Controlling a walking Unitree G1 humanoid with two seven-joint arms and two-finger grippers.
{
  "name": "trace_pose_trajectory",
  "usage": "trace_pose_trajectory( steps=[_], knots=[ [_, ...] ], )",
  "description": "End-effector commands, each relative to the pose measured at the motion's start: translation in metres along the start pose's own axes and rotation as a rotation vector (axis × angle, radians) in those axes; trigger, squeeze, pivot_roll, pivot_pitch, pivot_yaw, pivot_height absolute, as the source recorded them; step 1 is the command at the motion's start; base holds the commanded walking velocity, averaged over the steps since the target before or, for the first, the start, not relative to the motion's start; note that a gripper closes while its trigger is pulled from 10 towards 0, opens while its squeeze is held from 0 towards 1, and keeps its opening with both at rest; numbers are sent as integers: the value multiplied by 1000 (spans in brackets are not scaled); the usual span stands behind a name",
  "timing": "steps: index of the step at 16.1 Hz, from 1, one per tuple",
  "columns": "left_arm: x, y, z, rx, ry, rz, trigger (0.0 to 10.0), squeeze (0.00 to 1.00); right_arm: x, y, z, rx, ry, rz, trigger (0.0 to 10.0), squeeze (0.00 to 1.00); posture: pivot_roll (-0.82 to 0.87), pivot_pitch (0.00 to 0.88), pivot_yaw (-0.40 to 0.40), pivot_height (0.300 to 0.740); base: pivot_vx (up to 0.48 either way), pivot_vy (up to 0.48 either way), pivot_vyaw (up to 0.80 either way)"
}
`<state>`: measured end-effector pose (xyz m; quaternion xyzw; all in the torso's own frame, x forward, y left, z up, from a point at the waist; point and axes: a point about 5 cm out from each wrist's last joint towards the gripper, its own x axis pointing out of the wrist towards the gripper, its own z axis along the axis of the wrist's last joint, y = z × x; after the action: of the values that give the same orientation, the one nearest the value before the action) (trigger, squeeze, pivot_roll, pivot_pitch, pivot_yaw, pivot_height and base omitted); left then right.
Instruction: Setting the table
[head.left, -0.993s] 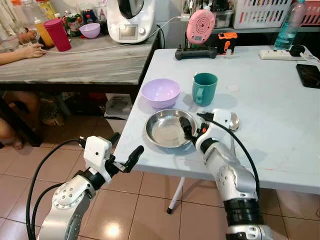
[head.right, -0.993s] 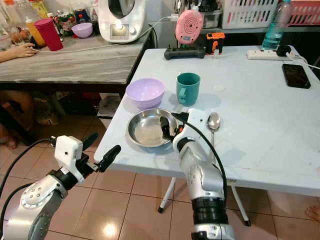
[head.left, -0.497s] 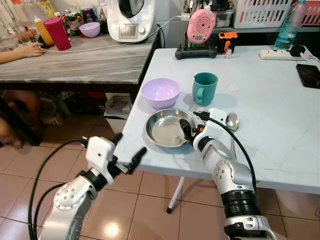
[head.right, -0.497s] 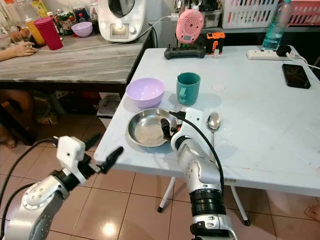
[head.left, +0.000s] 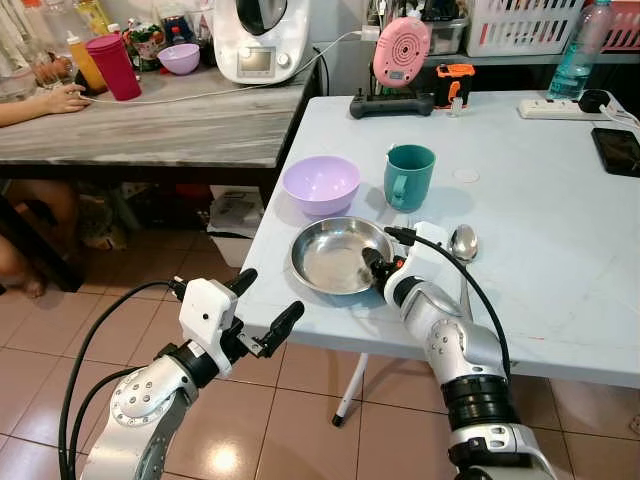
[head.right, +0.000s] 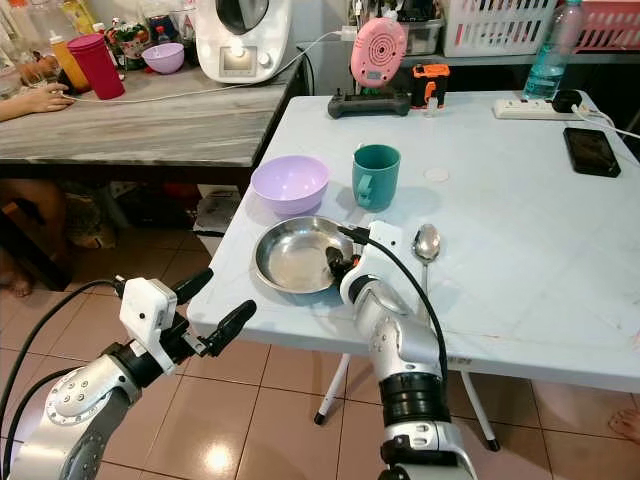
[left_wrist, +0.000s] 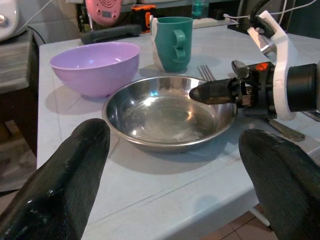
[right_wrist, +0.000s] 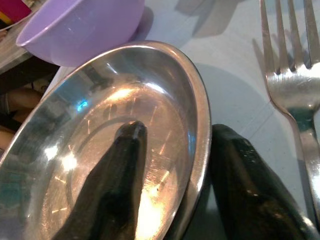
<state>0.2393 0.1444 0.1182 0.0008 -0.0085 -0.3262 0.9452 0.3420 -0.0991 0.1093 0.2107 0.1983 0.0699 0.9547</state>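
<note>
Left gripper (head.left: 262, 309) moved nearer the table edge since before, fingers spread, right gripper (right_wrist: 170, 175) still straddling steel plate (head.left: 325, 262) rim, pale blue table (head.left: 540, 200), tiled floor (head.left: 300, 420).

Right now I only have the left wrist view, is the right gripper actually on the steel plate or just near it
Observer: On it. In the right wrist view one finger lies inside the steel plate and the other sits outside, with the rim between them.
Operator: What's just beyond that gripper, I see fork tines.
Observer: A fork lies on the table beside the plate, and the head view shows a spoon next to it.
Operator: And where's my left gripper relative to the table?
Observer: The left gripper is open, off the table's near edge, over the tiled floor, holding nothing.
</note>
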Motion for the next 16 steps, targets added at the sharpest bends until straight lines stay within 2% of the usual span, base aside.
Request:
trace_pose_trajectory(
  steps=[1, 7, 12, 16],
  knots=[
    [-2, 1, 1, 22, 7, -8, 10000, 0, 3, 7, -1, 10, 25, 30, 0, 0, -174, 59, 100, 740, 0, 0, 0],
    [-2, 1, -1, 25, 4, -28, 10000, 0, 4, 2, -8, 21, 80, 24, 0, 0, -173, 53, 100, 740, 0, 0, 0],
    [-3, 3, -6, 34, 19, -49, 10000, 0, 4, -1, -7, 40, 66, -7, 0, 0, -176, 46, 104, 740, 0, 0, 0],
    [-10, 9, -13, 58, 66, -66, 10000, 0, 3, -6, -8, 47, 55, -49, 0, 0, -176, 38, 112, 740, 0, 0, 0]
  ],
)
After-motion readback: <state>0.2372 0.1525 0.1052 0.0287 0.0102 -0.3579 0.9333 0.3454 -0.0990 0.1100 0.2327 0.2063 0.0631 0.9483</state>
